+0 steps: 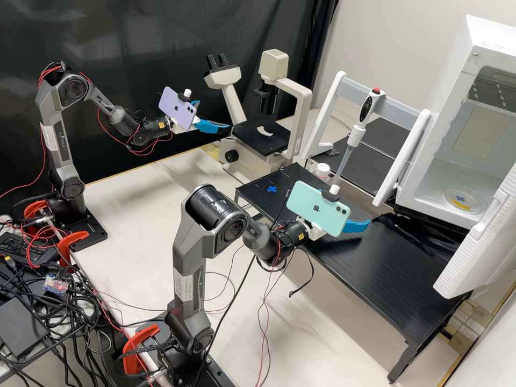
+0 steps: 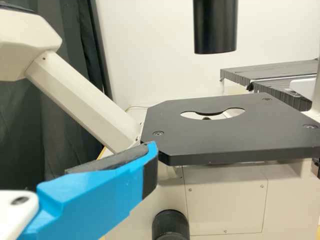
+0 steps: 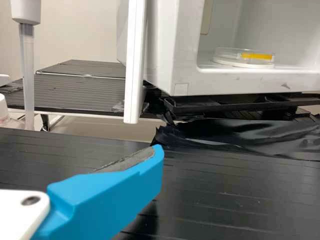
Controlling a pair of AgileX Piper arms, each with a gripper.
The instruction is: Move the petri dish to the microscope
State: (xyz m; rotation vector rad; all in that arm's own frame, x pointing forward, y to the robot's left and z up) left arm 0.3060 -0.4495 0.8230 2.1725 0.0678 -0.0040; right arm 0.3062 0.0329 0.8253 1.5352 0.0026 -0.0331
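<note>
Left end effector (image 1: pixel 217 118), right end effector (image 1: pixel 355 216): released. Beyond the latter, a round, clear-plastic petri dish (image 3: pixel 232 58) lies flat, presumably for stability.

Phone logos (image 1: pixel 316 208); arm labels (image 1: pixel 183 288) seemingly illegible

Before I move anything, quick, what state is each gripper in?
Left gripper: open, empty, by the microscope.
Right gripper: open, empty, above the black rack.
</note>
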